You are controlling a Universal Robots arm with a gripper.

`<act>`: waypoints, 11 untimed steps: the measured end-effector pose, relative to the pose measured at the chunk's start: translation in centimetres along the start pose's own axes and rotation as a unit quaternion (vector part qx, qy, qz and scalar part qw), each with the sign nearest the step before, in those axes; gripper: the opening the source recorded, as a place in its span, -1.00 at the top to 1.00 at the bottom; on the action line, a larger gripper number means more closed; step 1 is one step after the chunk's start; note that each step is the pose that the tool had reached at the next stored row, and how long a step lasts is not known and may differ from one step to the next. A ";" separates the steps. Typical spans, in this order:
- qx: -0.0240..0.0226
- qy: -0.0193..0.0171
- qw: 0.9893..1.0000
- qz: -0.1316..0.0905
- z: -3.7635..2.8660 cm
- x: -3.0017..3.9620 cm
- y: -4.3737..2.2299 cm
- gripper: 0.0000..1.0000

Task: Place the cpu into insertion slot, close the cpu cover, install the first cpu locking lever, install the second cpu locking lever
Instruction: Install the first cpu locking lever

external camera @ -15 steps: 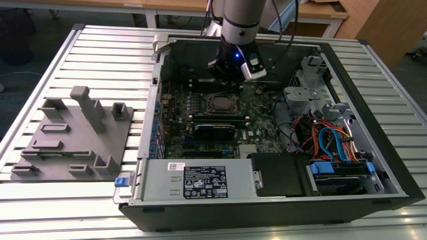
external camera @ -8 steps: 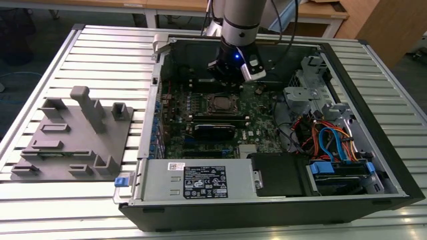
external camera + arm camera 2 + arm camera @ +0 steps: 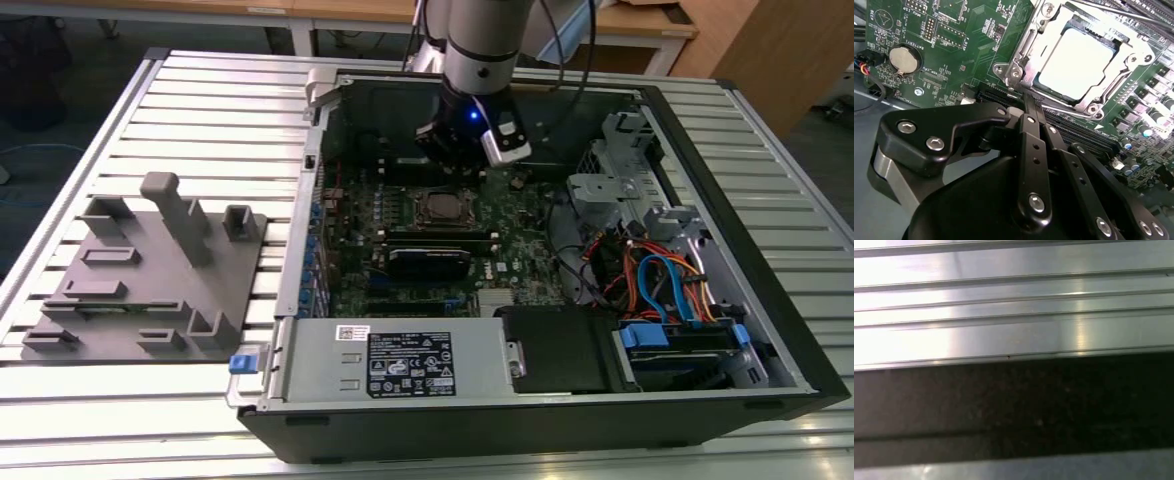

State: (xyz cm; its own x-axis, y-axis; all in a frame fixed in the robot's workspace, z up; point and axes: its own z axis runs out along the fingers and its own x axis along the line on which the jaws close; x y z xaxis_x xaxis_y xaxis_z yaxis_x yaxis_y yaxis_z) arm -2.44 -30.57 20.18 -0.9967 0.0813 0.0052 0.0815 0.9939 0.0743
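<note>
The gripper (image 3: 1030, 102) has its fingers pressed together with nothing between them, tips just beside the insertion slot's (image 3: 1019, 67) edge. The cpu (image 3: 1074, 62) sits in the slot with the cpu cover (image 3: 1139, 50) down over it. The locking-lever step seems in hand; catching a thin lever calls for precise tip placement.

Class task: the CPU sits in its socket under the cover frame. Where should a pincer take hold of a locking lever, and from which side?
Grip the locking lever, a thin rod along the cpu cover, near its free end, coming from above, probably: the rod lies low beside the frame, so only its top and flanks are open.
</note>
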 end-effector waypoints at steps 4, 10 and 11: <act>0.000 0.000 1.000 0.001 0.19 -0.04 -0.01 0.80; 0.000 0.000 1.000 0.002 0.25 -0.05 -0.02 0.80; 0.000 0.000 1.000 0.002 0.25 -0.05 -0.01 0.80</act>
State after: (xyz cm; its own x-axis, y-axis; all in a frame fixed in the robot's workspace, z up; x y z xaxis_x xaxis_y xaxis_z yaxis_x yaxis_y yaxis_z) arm -2.39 -30.56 19.93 -0.9964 0.0844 0.0051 0.0845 0.9937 0.0739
